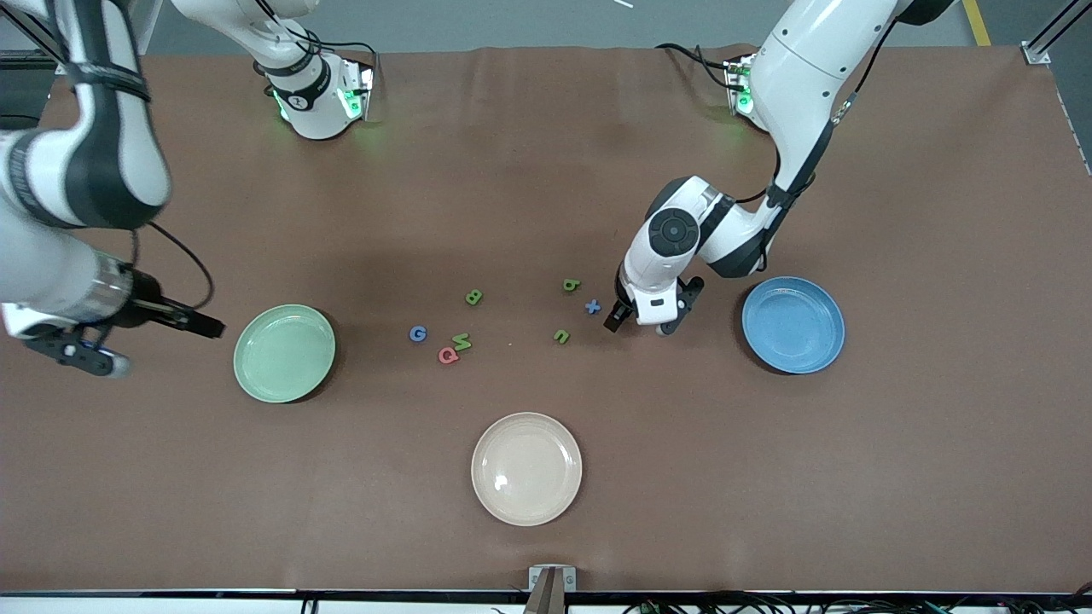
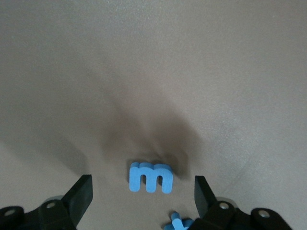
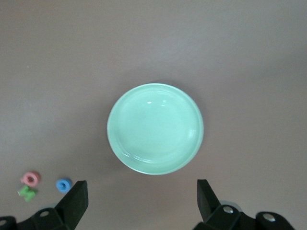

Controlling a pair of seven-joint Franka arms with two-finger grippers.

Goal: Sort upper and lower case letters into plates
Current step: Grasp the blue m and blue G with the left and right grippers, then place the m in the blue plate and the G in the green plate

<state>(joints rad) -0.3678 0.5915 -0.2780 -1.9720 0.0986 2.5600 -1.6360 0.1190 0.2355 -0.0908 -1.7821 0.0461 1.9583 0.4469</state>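
Observation:
My left gripper [image 1: 641, 324] is low over the table beside the blue plate [image 1: 792, 324], open. A blue letter m [image 2: 150, 177] lies flat between its fingers, touching neither, and is hidden under the hand in the front view. A blue x [image 1: 592, 306] lies by one finger [image 2: 206, 196]. Green b [image 1: 571, 285], n [image 1: 560, 336], B [image 1: 473, 297] and N [image 1: 461, 342], a blue G [image 1: 417, 333] and a red Q [image 1: 447, 355] lie loose mid-table. My right gripper [image 1: 153, 341] is moving, open, in the air beside the pale green plate [image 1: 284, 352], which is empty [image 3: 154, 128].
A cream-beige plate [image 1: 526, 468] sits empty nearer the front camera than the letters. The blue plate is empty too. Brown table covering [image 1: 546, 170] runs bare toward the arm bases.

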